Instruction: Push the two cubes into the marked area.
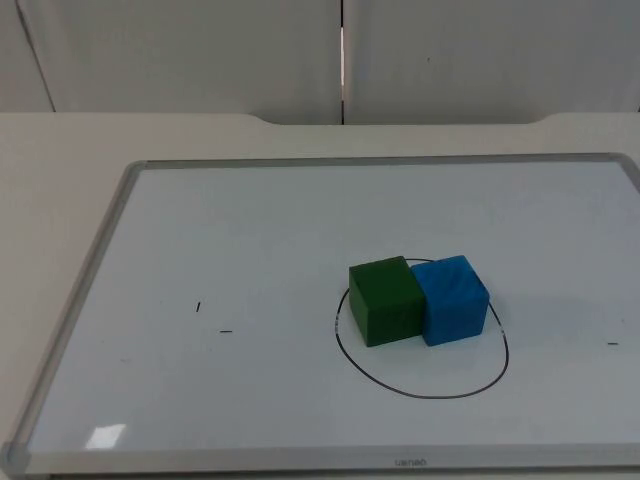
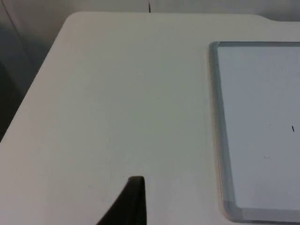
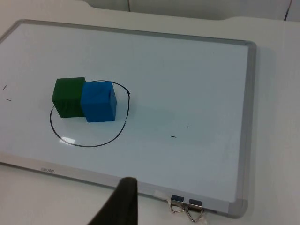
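Note:
A green cube (image 1: 385,300) and a blue cube (image 1: 453,298) stand side by side, touching, on the whiteboard (image 1: 95,270). They sit at the far part of a hand-drawn black oval (image 1: 420,393). The green cube (image 3: 69,96) covers the oval's line (image 3: 89,145) on its outer side, and the blue cube (image 3: 98,101) stands inside against the far arc. A black fingertip (image 2: 133,201) of my left gripper hangs over bare table beside the board's left rim. A black fingertip (image 3: 123,201) of my right gripper waits over the table near the board's edge, well away from both cubes.
The whiteboard's grey frame (image 2: 216,117) is slightly raised from the table. A metal binder clip (image 3: 187,208) sticks out from the frame near my right gripper. A few short black marks (image 1: 198,307) dot the board. The grey partition wall (image 1: 200,50) closes the table's far side.

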Motion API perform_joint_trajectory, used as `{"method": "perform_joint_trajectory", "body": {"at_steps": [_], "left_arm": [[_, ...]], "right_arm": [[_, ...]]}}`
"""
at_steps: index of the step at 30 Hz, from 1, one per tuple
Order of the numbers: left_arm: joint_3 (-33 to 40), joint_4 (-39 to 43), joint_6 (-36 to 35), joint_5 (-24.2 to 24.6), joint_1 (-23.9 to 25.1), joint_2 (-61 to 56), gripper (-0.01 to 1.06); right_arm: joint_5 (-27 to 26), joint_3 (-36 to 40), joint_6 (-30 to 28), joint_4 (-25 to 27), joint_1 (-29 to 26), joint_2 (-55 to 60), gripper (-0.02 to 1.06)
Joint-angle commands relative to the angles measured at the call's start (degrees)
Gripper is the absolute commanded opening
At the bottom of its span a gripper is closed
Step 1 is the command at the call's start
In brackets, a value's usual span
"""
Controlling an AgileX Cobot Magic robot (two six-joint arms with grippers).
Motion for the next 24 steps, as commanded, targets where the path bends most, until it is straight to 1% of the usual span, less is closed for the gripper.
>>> {"method": "perform_joint_trajectory", "body": {"at_steps": [1,14,18,21,24], "left_arm": [[0.28,0.38,-0.49,0.21,0.36,-0.16,1.04],[0.28,0.38,-0.49,0.21,0.36,-0.16,1.04],[0.28,0.38,-0.49,0.21,0.36,-0.16,1.04],[0.28,0.38,-0.49,0.21,0.36,-0.16,1.04],[0.28,0.38,-0.49,0.21,0.36,-0.16,1.04]], "right_arm": [[-0.34,0.06,0.12,0.28,-0.18,-0.23,1.05],[-0.34,0.06,0.26,0.8,-0.29,-0.23,1.05],[-0.34,0.06,0.26,1.08,-2.37,-0.23,1.05],[-0.34,0.06,0.26,1.08,-5.51,-0.23,1.05],[-0.34,0.06,0.26,1.08,-7.33,-0.23,1.05]]}}
